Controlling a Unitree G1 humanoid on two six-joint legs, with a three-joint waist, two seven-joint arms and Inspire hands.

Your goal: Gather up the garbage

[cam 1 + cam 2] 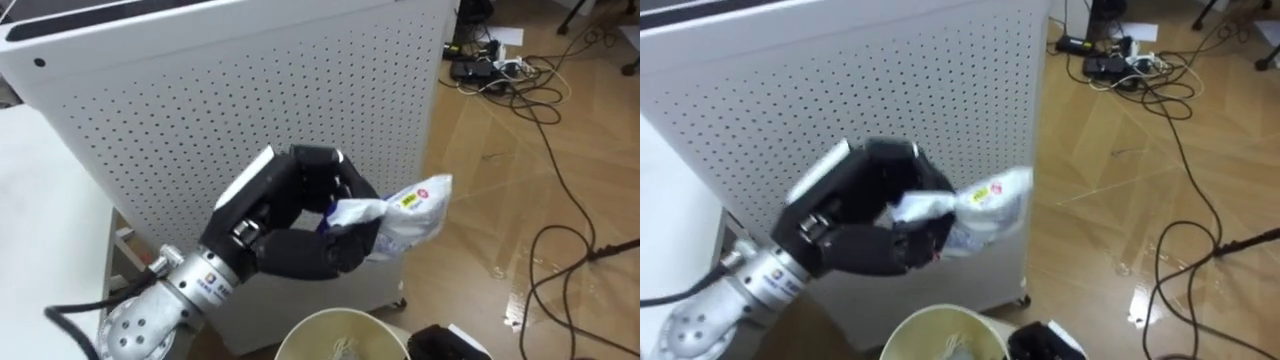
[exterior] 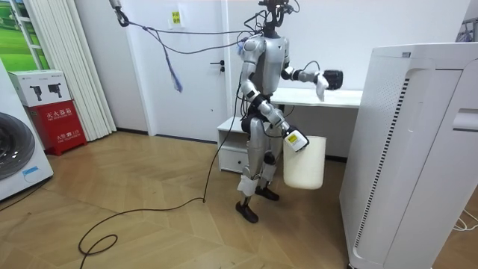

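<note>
My left hand [image 1: 295, 215] reaches in from the lower left, its dark fingers curled round a crumpled white wrapper [image 1: 412, 208] with a yellow label. The wrapper hangs in the air in front of the white perforated cabinet, up and to the right of the round cream bin [image 1: 335, 325] whose rim shows at the bottom edge. In the room view the hand with the wrapper [image 2: 296, 140] is held out at chest height, well above the white bin [image 2: 305, 163]. My right hand [image 2: 331, 78] is down at hip height, holding the bin by its rim.
A tall white perforated cabinet [image 1: 250, 90] stands straight ahead, a white table [image 1: 40, 220] to its left. Black cables [image 1: 560, 120] and a power strip lie on the wood floor to the right. My black right hand is at the bin's rim.
</note>
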